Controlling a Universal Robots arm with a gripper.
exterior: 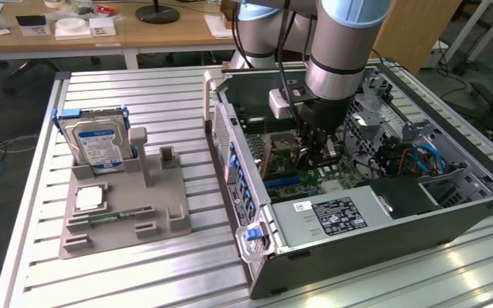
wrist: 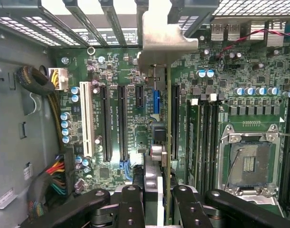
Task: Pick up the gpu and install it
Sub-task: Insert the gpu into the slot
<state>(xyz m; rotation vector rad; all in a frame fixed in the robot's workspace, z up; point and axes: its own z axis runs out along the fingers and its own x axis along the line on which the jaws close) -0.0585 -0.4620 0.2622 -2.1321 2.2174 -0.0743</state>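
Presently, your items run as follows.

Computer case (exterior: 349, 256): lying open on the slatted table (exterior: 144, 96), arm reaching down into it.

Motherboard (wrist: 111, 71): green, with long black expansion slots (wrist: 107, 123), one white slot (wrist: 88, 118) and an empty processor socket (wrist: 249, 164).

Parts holder (exterior: 126, 212): grey, well apart on the exterior view's left, carrying the hard drive (exterior: 97, 146) and memory stick (exterior: 118, 216).

Gripper (wrist: 159, 199): clenched on the gpu (wrist: 168, 142), one finger either side of the thin card.

The gpu: seen edge-on in the wrist view, held upright above the board, its silver bracket (wrist: 166, 40) up by the case's rear slot openings.

Risks, as you might judge them:
- Card edge looks to sit between two slots; you could press it onto bare board or small parts.
- The bracket could catch the rear frame and tilt the card.
- With so narrow a grip, you could see the card twist under load.
- I cannot tell whether the connector edge touches the board.
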